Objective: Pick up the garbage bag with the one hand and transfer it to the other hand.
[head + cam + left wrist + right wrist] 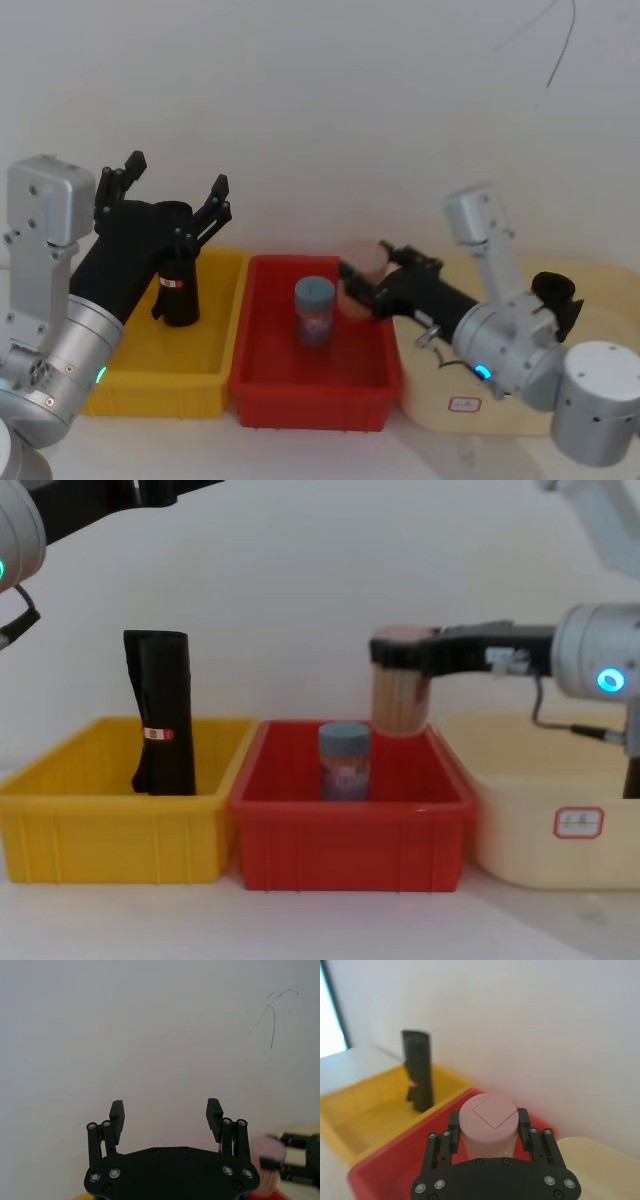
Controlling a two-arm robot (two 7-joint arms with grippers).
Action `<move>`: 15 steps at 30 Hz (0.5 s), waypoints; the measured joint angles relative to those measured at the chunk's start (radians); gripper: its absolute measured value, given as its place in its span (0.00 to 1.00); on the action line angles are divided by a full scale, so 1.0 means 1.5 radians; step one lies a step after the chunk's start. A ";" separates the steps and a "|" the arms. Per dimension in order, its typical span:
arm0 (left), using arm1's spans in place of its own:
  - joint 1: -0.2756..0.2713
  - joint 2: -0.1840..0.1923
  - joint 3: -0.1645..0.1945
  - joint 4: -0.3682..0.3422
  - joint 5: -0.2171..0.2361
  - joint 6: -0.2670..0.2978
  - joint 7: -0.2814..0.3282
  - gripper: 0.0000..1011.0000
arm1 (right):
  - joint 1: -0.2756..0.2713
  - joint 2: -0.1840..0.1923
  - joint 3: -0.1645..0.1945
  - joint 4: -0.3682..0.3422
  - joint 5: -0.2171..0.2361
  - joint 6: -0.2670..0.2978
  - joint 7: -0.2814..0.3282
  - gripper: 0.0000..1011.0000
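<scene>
The garbage bag (178, 287) stands upright in the yellow bin (215, 355), not yet touched. The one hand (176, 196), the left gripper, is seen above the bag with its fingers spread wide and nothing between them. So the pick-up step is judged not to have begun: a descent over the top of the roll and a closing on it would be needed next. The other hand (488, 1131), the right gripper, is closed on a jar with a pink cap (488, 1114), held above the back corner of the red bin (315, 382); this jar must be released before a transfer. A blue-capped jar (344, 761) stands in the red bin. The bins and a cream tray (535, 855) rest on a white table (120, 920) before a plain white wall (330, 110).
</scene>
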State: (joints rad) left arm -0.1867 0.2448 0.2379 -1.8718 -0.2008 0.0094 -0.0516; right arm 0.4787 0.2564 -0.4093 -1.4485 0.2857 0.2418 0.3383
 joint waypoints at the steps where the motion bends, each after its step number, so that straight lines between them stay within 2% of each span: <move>1: 0.000 0.000 0.000 0.000 0.000 0.000 0.000 0.99 | -0.001 0.002 0.005 -0.003 0.001 -0.001 -0.003 0.66; 6: 0.000 0.000 0.000 0.000 0.000 0.000 0.000 0.99 | -0.010 0.012 0.034 -0.026 0.007 -0.003 -0.017 0.66; 15: 0.000 0.000 0.000 0.000 0.000 0.000 0.000 0.99 | -0.032 0.028 0.060 -0.045 0.011 0.001 -0.031 0.66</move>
State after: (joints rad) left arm -0.1867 0.2448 0.2379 -1.8718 -0.2008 0.0094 -0.0516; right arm 0.4301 0.2983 -0.3187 -1.5161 0.3018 0.2433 0.2920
